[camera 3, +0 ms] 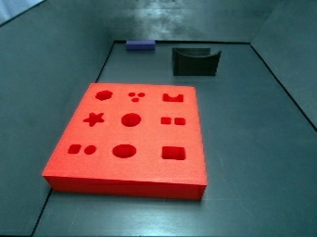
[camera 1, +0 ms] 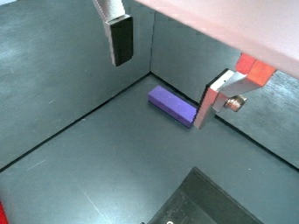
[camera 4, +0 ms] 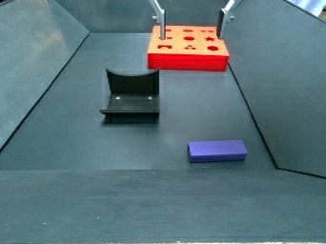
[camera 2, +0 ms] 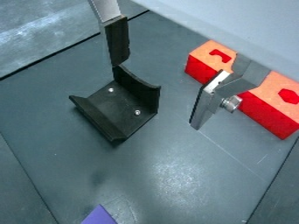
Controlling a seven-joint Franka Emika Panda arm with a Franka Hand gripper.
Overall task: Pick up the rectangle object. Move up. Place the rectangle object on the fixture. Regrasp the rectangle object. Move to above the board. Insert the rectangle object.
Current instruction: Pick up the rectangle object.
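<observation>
While the claw [camera 1: 163,74] hangs released and empty above the floor, rectangle object [camera 4: 218,151] is seen lying flat by a side wall, apart from fixture [camera 4: 132,95] and board [camera 3: 130,134]. Approach advised w/ pads straddling its narrow width, centred, then lowered straight.

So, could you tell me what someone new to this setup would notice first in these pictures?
First, the large flat red-orange board with star, circle and square cut-outs, dominating the dark floor in a side view. Next, the small purple rectangle object lying alone on the floor, apart from the near-black fixture with its curved recess. The gripper hangs open in the air, empty, its silver fingers spread wide, over the bare floor.
</observation>
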